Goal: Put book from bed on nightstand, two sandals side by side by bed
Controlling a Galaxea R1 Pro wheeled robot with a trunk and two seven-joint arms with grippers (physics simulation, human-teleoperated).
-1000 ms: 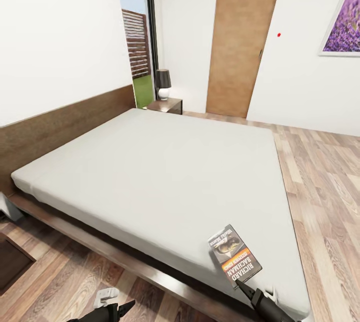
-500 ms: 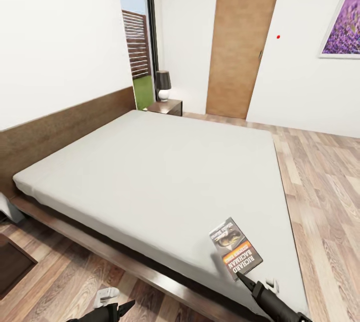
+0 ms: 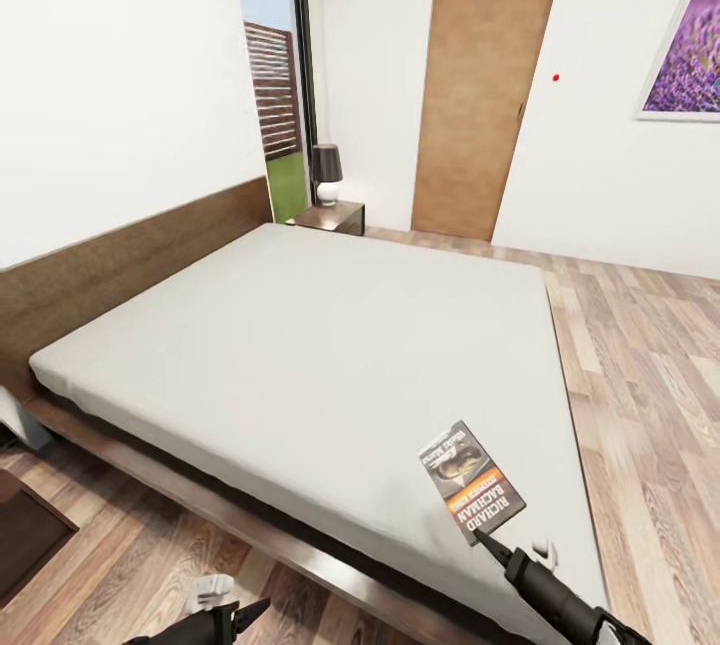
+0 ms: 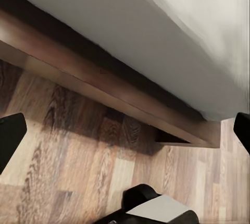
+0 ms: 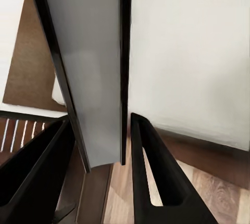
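The book (image 3: 472, 483), dark with an orange band and "RICHARD" lettering, is at the near right corner of the bed (image 3: 300, 345). My right gripper (image 3: 485, 543) reaches it from the near edge. In the right wrist view the book's grey face (image 5: 88, 52) stands edge-on between the two black fingers (image 5: 156, 182), with the right gripper (image 5: 101, 120) shut on it. My left gripper (image 3: 235, 617) hangs open low over the floor beside the bed frame (image 4: 104, 83), its fingertips (image 4: 10, 140) far apart. A nightstand (image 3: 332, 215) stands at the far head corner. The sandals are out of view.
A black-shaded lamp (image 3: 325, 168) sits on the far nightstand, by the tall window (image 3: 275, 85). A brown door (image 3: 480, 75) and a lavender picture (image 3: 690, 45) are on the far wall. A dark-brown furniture top (image 3: 25, 530) lies at the near left. Wood floor (image 3: 650, 375) runs along the bed's right.
The book and my right gripper have moved together a little farther in over the mattress. The head view has shifted slightly. The left gripper stays put.
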